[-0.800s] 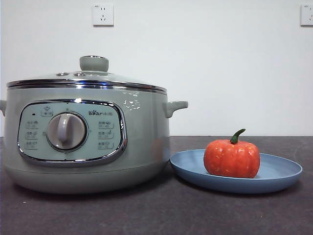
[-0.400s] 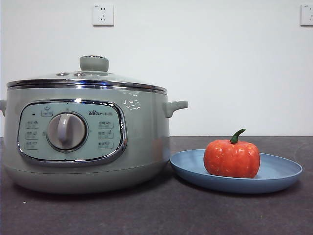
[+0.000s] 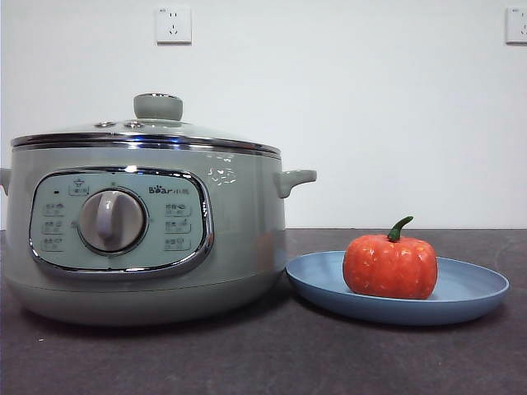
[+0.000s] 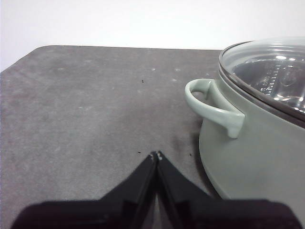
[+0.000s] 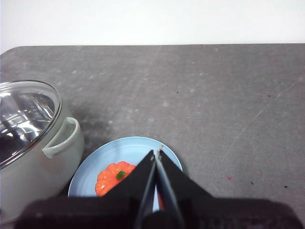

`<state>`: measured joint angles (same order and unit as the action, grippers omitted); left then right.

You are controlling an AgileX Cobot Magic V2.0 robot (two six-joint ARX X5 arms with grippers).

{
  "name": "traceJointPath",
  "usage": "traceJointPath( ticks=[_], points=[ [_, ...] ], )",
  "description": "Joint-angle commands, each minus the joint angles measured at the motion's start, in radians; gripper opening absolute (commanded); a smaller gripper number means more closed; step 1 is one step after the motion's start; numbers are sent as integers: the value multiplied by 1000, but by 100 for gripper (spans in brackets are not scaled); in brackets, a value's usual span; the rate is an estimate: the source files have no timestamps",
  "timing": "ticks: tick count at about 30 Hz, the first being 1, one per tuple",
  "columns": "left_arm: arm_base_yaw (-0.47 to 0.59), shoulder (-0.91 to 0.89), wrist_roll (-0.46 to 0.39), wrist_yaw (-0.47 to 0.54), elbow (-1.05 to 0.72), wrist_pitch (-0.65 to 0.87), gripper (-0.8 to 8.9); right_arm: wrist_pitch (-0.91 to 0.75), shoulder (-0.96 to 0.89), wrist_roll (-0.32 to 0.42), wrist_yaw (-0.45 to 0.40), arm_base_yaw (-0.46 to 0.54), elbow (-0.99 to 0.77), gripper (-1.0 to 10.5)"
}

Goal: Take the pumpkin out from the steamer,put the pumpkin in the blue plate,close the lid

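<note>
Looking level across the dark table (image 3: 272, 362), I see the steamer (image 3: 140, 239) standing with the lid (image 3: 148, 132) seated on its chrome rim, the pale-green knob (image 3: 158, 106) upright on top. Just beside it lies the blue plate (image 3: 469, 300), its edge near the pot's base, and the pumpkin (image 3: 390, 266) sits upright in the plate with its green stem curling up. Neither of my arms shows in this view; two wall sockets (image 3: 173, 25) sit high on the white wall behind.

From my left wrist, my left gripper (image 4: 156, 155) hangs over bare table, its two black fingers pressed tip to tip with nothing between them. The steamer (image 4: 248, 157) stands off to one side of my fingers, near but apart, its side handle (image 4: 212, 107) the closest part, and the glass lid (image 4: 271, 71) rests on the rim.

From my right wrist, my right gripper (image 5: 156, 153) hovers above the blue plate (image 5: 124, 152), fingers drawn together and holding nothing. The pumpkin (image 5: 110, 179) lies in the plate below and just beside my fingertips, partly hidden behind one finger. The steamer (image 5: 33, 143) stands further out on that same side, lid (image 5: 24, 114) on.
</note>
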<state>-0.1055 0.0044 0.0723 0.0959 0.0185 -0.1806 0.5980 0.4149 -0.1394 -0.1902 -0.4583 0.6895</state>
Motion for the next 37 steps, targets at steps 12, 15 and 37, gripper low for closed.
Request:
traceJointPath(
  ticks=[12,15,37],
  points=[
    [2,-2,8,2,-16,5,-3,-203,-138,187,-16,158,-184,1],
    [2,-2,8,2,-16,5,-3,-336,-232,186,76,261,-317,1],
    [2,-2,7,2,-16,5,-3,-424,-413,145,191,359,-682,1]
  ],
)
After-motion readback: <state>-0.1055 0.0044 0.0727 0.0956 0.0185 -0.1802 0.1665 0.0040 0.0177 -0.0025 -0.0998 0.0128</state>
